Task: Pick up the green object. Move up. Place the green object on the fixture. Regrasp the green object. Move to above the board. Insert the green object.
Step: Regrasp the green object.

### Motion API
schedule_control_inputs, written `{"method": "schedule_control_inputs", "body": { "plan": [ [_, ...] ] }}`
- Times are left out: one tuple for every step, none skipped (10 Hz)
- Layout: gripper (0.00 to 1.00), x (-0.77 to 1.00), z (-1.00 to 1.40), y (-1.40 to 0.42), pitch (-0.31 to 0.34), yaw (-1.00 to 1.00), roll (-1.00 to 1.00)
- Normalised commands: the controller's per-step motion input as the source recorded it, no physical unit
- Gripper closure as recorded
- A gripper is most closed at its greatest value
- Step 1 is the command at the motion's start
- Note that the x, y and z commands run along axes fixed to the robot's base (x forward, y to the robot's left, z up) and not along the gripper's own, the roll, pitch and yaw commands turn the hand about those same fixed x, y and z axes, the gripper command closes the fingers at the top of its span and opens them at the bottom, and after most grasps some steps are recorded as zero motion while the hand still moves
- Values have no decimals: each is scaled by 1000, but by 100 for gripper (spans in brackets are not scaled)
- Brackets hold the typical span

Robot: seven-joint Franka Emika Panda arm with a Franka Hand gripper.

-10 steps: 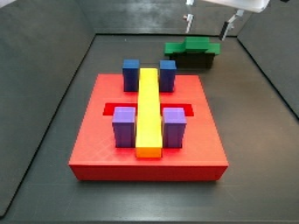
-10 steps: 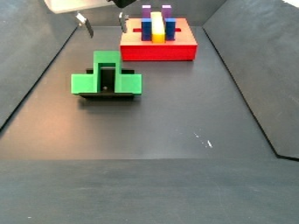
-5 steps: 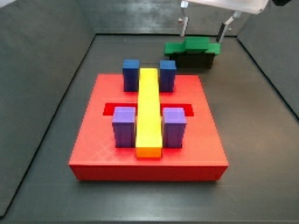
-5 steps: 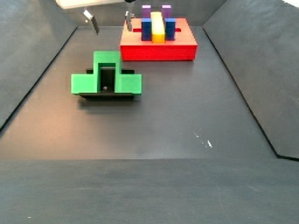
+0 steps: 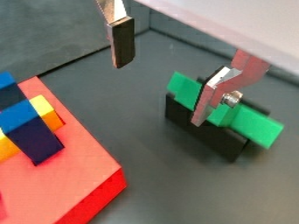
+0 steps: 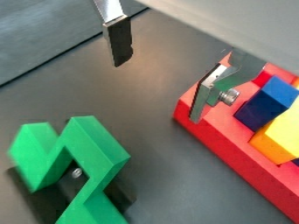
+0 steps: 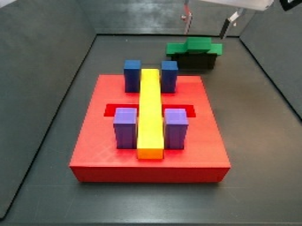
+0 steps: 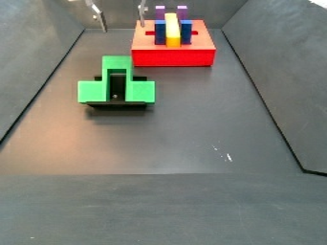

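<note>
Gripper (image 5: 170, 74) hangs high w/ jaws spread, empty. Green object (image 7: 195, 47) sits on the fixture (image 7: 196, 61), just beyond the board (image 7: 94, 150) — prob parked there so it can be regrasped at a better angle for insertion.

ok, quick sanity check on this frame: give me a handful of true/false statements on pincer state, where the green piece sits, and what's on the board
1. The pincer is open, with nothing between its fingers. True.
2. The green object is seated in a recess of the board. False: it rests on the fixture, apart from the board.
3. A long yellow bar lies along the middle of the board. True.
4. The pincer's fingers are clamped on the green object. False: in both wrist views the fingers hang above it, clear of it.
5. Both red recesses beside the yellow bar hold blocks. False: the recess in a side view is empty; purple blocks stand next to it.
</note>
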Motion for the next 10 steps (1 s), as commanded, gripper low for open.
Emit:
{"method": "schedule_control_inputs", "body": {
  "plan": [
    [0, -89, 0, -280, 0, 397, 957],
    [0, -143, 0, -289, -23, 417, 960],
    [0, 0, -263, -409, 0, 323, 671],
    [0, 0, -374, -409, -34, 346, 580],
    [0, 0, -317, -374, 0, 323, 863],
    [0, 120, -146, -363, 89, 191, 1000],
    [0, 160, -117, -369, 171, 154, 1000],
    [0, 194, 0, -334, 286, 94, 1000],
    [0, 266, 0, -303, 446, 9, 1000],
    [0, 320, 0, -377, 549, -43, 911]
  ]
}}
